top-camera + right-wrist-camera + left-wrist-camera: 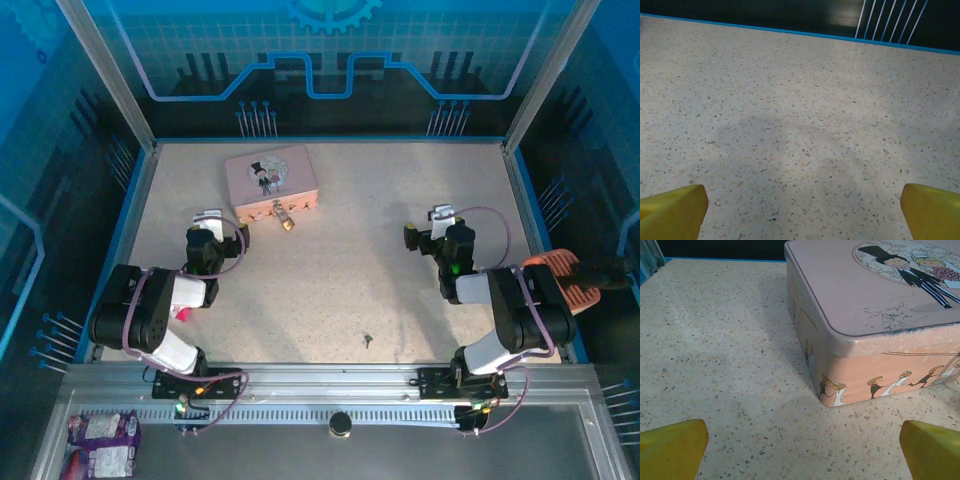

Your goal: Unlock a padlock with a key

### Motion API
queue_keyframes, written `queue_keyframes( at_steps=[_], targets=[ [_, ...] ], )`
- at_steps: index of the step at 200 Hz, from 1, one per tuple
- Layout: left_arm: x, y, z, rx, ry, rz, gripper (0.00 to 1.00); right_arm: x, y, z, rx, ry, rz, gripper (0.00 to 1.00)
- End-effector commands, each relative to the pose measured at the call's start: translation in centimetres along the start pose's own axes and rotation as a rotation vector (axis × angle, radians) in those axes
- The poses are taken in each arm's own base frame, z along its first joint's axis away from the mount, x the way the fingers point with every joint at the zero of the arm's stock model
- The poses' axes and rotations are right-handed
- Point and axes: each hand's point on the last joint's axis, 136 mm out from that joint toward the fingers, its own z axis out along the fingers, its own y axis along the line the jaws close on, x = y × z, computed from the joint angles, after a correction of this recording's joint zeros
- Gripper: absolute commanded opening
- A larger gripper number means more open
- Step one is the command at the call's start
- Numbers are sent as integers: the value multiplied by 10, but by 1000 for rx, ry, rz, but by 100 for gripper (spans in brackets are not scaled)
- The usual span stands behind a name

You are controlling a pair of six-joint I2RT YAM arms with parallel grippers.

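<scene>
The small brass padlock (285, 219) hangs from the clasp on the front of the pink tin (271, 181), its thin shackle towards the tin. The tiny dark key (368, 340) lies alone near the table's front edge, between the two arms. My left gripper (209, 219) sits left of the padlock, open, with bare table between its yellow fingertips (672, 447); the tin's corner (832, 390) stands just ahead of it. My right gripper (441, 214) is at the right side of the table, open over bare table, yellow fingertips (672, 210) wide apart.
A blue raised rim (320, 140) and framed walls bound the table. An orange object (570, 275) sits at the right edge beside the right arm. Snack packets (100, 435) lie on the metal shelf in front of the arm bases.
</scene>
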Motion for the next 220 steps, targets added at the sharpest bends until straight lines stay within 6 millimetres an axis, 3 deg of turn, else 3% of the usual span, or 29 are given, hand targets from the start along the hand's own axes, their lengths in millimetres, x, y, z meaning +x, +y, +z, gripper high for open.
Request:
queue_keyframes(
  at_steps=[1, 220],
  targets=[
    [-16, -8, 4, 30, -51, 12, 99, -9, 5, 0, -11, -41, -29, 100],
    [-19, -5, 3, 16, -63, 11, 99, -11, 3, 2, -27, -39, -12, 100]
  ],
)
